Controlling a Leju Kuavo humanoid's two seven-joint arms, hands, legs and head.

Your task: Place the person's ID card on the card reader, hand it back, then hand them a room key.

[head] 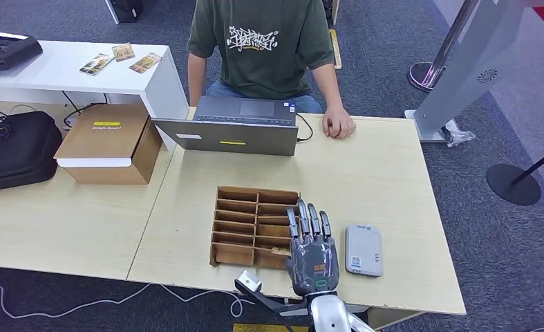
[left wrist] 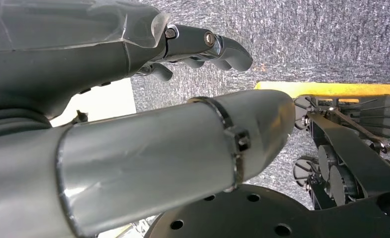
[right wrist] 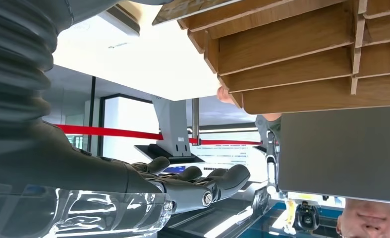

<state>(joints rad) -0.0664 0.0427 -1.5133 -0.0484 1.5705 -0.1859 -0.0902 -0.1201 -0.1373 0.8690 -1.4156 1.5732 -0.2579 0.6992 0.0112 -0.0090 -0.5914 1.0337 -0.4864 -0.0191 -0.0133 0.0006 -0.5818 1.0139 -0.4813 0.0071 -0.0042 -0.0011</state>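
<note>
My right hand (head: pixel 312 252) hovers flat over the right edge of the wooden divider box (head: pixel 245 223), fingers stretched toward the person and holding nothing. The right wrist view shows those fingers (right wrist: pixel 202 184) straight and bare, with the wooden divider box (right wrist: pixel 292 59) beyond. The grey card reader (head: pixel 363 250) lies on the table just right of that hand, nothing on it. A person in a green T-shirt (head: pixel 262 45) sits behind the laptop (head: pixel 236 133), one fist (head: pixel 339 126) resting on the table. My left hand (left wrist: pixel 202 47) hangs over the carpet, fingers loosely apart and empty.
A cardboard box (head: pixel 110 143) and a black bag (head: pixel 13 149) sit on the left table. Three cards (head: pixel 122 59) lie on the white side table (head: pixel 61 72). A grey stand (head: pixel 462 66) and a barrier post base (head: pixel 512 183) stand at the right.
</note>
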